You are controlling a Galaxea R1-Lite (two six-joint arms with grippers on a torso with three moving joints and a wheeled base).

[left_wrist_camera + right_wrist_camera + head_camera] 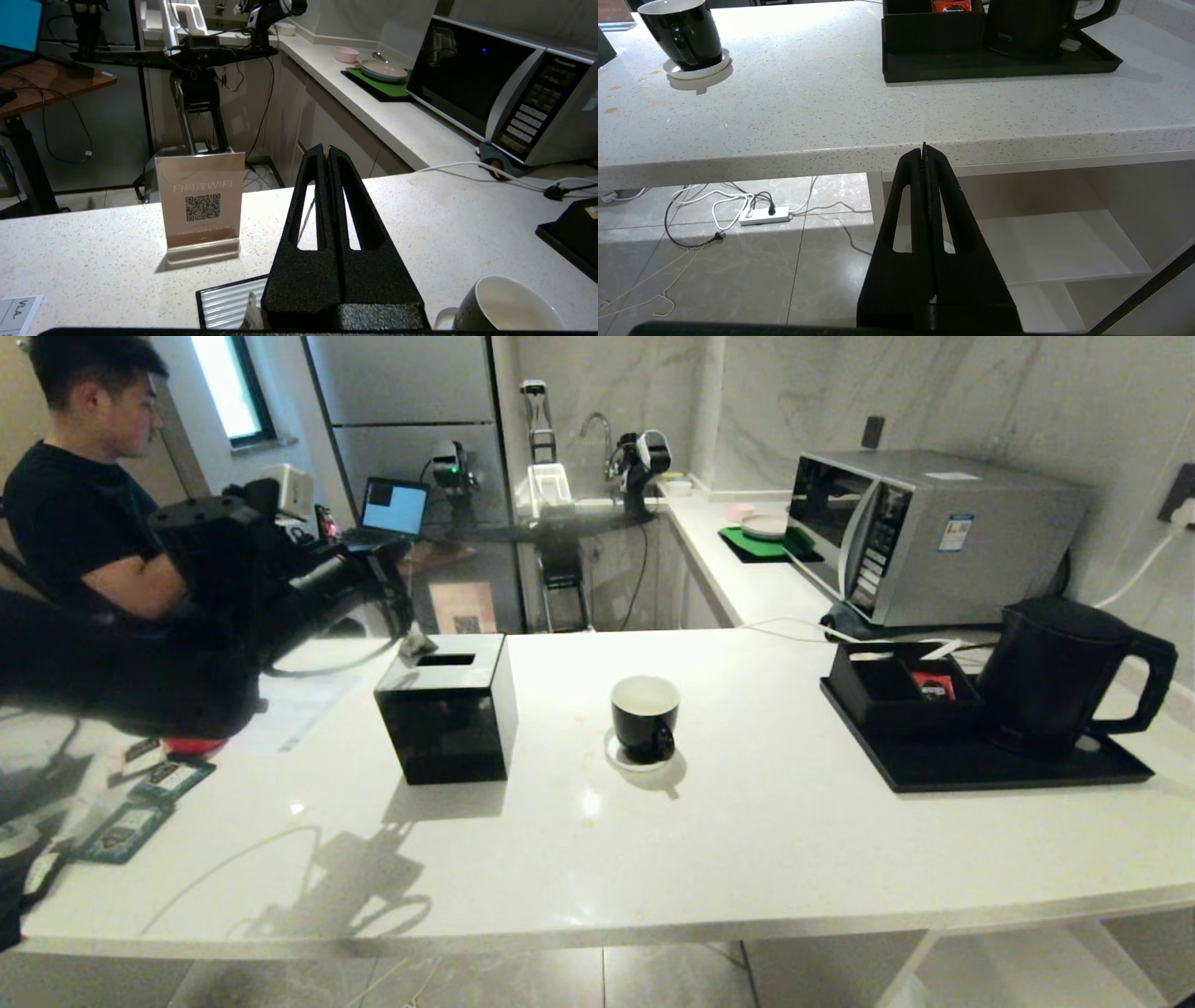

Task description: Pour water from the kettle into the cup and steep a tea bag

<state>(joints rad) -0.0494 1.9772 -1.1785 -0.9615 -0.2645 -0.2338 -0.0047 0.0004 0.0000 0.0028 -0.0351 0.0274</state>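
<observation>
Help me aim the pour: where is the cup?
In the head view the cup stands mid-counter on a white coaster, between the tissue box on its left and the kettle on its right.

You have a bright overhead source: it puts a glare patch on the countertop (597, 821) near its front edge, and the cup (645, 717) and tissue box (450, 707) cast short shadows toward that edge. A window (229, 383) blows out white at far left. The left arm (233, 607) reads as an underexposed, soft mass. Straight lines bow at the head view's borders.
</observation>
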